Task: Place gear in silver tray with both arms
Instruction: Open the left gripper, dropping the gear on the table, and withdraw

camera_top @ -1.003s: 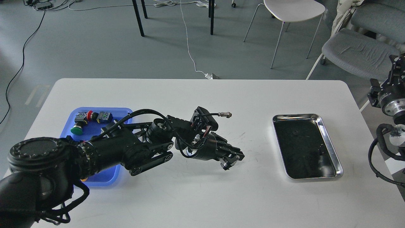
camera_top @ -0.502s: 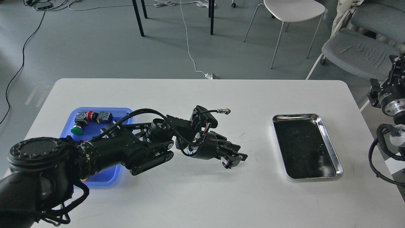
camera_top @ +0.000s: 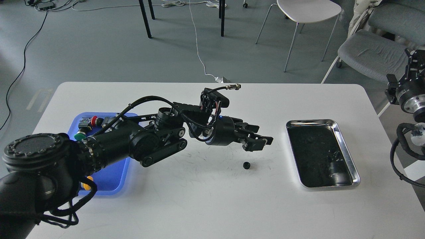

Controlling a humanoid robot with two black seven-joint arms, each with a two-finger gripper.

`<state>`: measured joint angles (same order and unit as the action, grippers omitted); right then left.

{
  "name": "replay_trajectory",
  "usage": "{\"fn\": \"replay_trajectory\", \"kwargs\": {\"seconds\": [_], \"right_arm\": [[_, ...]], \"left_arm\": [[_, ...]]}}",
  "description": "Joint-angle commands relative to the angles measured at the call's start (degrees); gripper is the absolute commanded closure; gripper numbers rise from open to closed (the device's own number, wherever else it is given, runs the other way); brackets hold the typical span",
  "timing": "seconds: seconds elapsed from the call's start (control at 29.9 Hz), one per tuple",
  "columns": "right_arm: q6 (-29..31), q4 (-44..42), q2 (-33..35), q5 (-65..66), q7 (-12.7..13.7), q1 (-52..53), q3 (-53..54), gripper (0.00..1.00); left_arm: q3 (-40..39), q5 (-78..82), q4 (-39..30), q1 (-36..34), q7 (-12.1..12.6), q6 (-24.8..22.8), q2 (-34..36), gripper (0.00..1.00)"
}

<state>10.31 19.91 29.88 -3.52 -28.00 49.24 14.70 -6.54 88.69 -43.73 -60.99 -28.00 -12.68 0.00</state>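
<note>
**Gear on the table, my left gripper raised over it**

A small black gear [camera_top: 246, 165] lies flat on the white table [camera_top: 206, 205], on bare surface between the blue tray [camera_top: 109, 179] at my left and the silver tray [camera_top: 345, 151] at my right. It is apart from both, somewhat nearer the silver one. Nothing touches it.

My left arm [camera_top: 132, 149] reaches in from the lower left, crossing over the blue tray, and ends above the middle of the table. My left gripper [camera_top: 260, 141] sits up and a little to the right of the gear in this view, clear of it, pointing toward the silver tray. Its two black fingers [camera_top: 259, 144] stand parted with nothing between them.

The silver tray lies flat near the right edge of the table, its dark bottom showing only reflections. The blue tray holds a few small parts, among them a green-capped button [camera_top: 78, 136] and a red one [camera_top: 94, 119].

My right arm [camera_top: 410, 99] shows only at the right border, off the table's side; its gripper end is too cropped and dark for me to tell whether it is parted or closed
</note>
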Motion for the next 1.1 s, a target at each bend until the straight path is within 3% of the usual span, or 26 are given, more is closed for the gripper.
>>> {"fn": "replay_trajectory", "kwargs": {"seconds": [0.0,0.23,0.47,0.77,1.07], "right_arm": [[0.68,0.21,0.01,0.01,0.00,2.34,-2.74,0.05],[1.73,0.65,0.01,0.27,0.00,6.56,-8.98,0.05],[4.19,0.83,0.36,4.84,0.00,12.36,-11.44,0.05],[4.37,1.44,0.18,11.69,0.00,19.04,-11.80,0.05],[4.37,3.11,-4.73,18.11,0.00,26.95,-18.47,0.05]], "left_arm": [[-1.19,-5.27,1.19,-1.23,0.00,0.73,0.00,0.18],[-3.47,-15.02,2.42,-2.12,0.00,2.66,3.68,0.12],[-4.71,-27.77,3.56,-2.12,0.00,8.28,11.16,0.03],[-6.38,-43.59,4.70,-2.03,0.00,11.72,19.77,0.03],[-6.65,-53.61,8.57,-1.94,0.00,12.86,22.76,0.03]]}}
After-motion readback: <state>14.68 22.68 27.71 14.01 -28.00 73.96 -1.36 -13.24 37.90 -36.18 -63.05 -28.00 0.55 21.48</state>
